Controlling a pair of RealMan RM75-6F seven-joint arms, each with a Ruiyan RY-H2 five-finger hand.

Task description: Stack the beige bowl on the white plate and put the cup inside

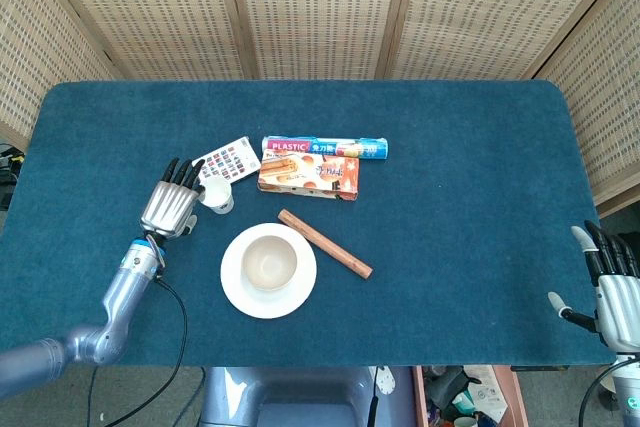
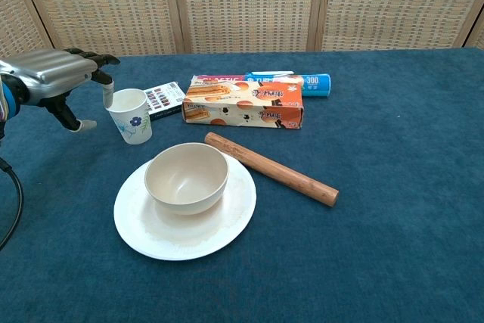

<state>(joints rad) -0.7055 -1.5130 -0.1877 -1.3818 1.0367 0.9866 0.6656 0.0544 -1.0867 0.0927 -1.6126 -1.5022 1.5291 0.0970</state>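
The beige bowl [image 1: 269, 260] [image 2: 187, 178] sits upright in the middle of the white plate [image 1: 296, 294] [image 2: 227, 226] near the table's front. A white paper cup [image 1: 215, 196] [image 2: 129, 116] with a blue flower stands upright behind and left of the plate. My left hand [image 1: 172, 205] [image 2: 59, 73] hovers just left of the cup, fingers spread and curved toward its rim, holding nothing. My right hand [image 1: 612, 285] shows only in the head view, at the table's front right edge, fingers apart and empty.
A wooden stick [image 1: 324, 243] [image 2: 271, 169] lies diagonally right of the plate. Behind it lie an orange biscuit box [image 1: 309, 175] [image 2: 243, 106], a plastic-wrap roll [image 1: 325, 147] [image 2: 261, 79] and a small patterned card [image 1: 225, 159] [image 2: 163, 98]. Wicker screens back the table.
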